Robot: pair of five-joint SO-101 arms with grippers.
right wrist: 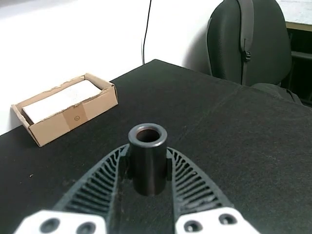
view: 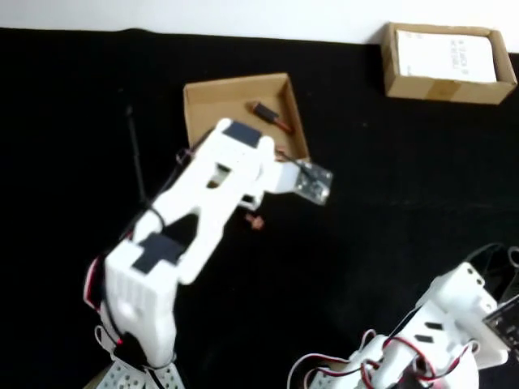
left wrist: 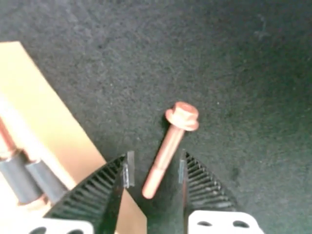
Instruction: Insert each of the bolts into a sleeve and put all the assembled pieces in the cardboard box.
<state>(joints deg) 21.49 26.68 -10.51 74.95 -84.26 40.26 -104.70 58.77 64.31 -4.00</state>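
**Lining up on the loose bolt beside the box**

On the left, our left fingers (left wrist: 105,190) are standing open. They are straddling the tail end of the copper bolt (left wrist: 170,146) and gripping nothing yet. The bolt is lying flat on the black surface (left wrist: 234,58), just beside the cardboard box (left wrist: 48,131). Inside that box, two assembled pieces (left wrist: 29,180) are lying side by side.

We are judging the step in hand to be the pick-up of this bolt. To do it well, we should be centring the shank between the fingers, since it is lying at a slant and nearer one of them. We should then be lowering until the tips are almost meeting the surface before closing, while keeping the near finger off the box wall. Gripping toward the head would be leaving the tail end free for insertion.

Over on the right, our right fingers (right wrist: 97,190) are clamping the dark sleeve (right wrist: 147,168), its bore facing the wrist camera and unobstructed, well apart from the bolt. A second box (right wrist: 63,109) with white contents is sitting near the far edge.
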